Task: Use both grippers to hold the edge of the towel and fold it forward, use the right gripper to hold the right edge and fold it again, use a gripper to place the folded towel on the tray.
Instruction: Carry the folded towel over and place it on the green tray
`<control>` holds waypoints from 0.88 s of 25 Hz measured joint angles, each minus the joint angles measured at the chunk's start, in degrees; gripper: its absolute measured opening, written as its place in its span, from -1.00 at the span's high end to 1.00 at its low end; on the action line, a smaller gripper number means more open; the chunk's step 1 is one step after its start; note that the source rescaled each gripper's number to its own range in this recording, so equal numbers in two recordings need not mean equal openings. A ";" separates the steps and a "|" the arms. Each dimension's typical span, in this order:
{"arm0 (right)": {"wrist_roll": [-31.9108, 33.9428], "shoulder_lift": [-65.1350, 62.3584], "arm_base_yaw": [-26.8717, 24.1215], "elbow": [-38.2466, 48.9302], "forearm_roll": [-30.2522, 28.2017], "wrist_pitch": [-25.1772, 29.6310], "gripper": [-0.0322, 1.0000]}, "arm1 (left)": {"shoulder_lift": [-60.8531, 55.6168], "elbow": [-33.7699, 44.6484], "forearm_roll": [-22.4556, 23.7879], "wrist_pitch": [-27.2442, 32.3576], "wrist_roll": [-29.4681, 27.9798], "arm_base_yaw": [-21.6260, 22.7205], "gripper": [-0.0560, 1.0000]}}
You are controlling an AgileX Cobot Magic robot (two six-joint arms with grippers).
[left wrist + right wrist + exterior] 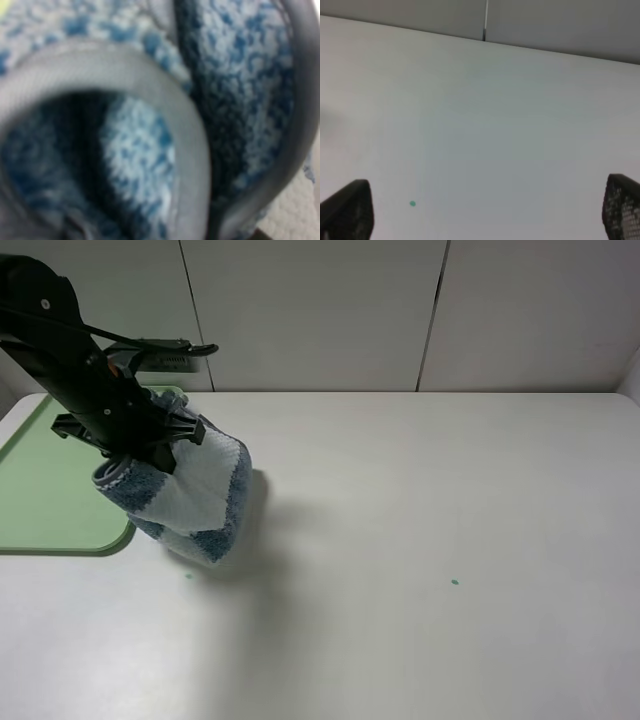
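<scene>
White tabletop filled the high view; the left gripper was clamped on the folded towel, which hung beside the green tray, partly past its rim. From the left wrist, blurred terry and the towel's grey hem filled everything. From the right wrist, the right gripper hung wide apart, holding nothing. Released there, the bundle might straddle the rim or unfold.

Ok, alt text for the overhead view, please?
The left tool holds the folded striped towel hanging just above the white table, beside the green tray at the table's left edge. The right arm is out of shot.
</scene>
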 joint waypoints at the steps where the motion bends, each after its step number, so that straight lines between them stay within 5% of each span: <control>1: 0.00 0.00 0.00 0.00 0.00 0.00 -1.00 | -0.40 -0.13 0.33 0.53 0.12 0.47 0.63; 22: 0.00 0.00 0.00 0.00 0.00 0.00 -1.00 | -3.26 -0.78 3.01 2.91 7.80 14.59 0.63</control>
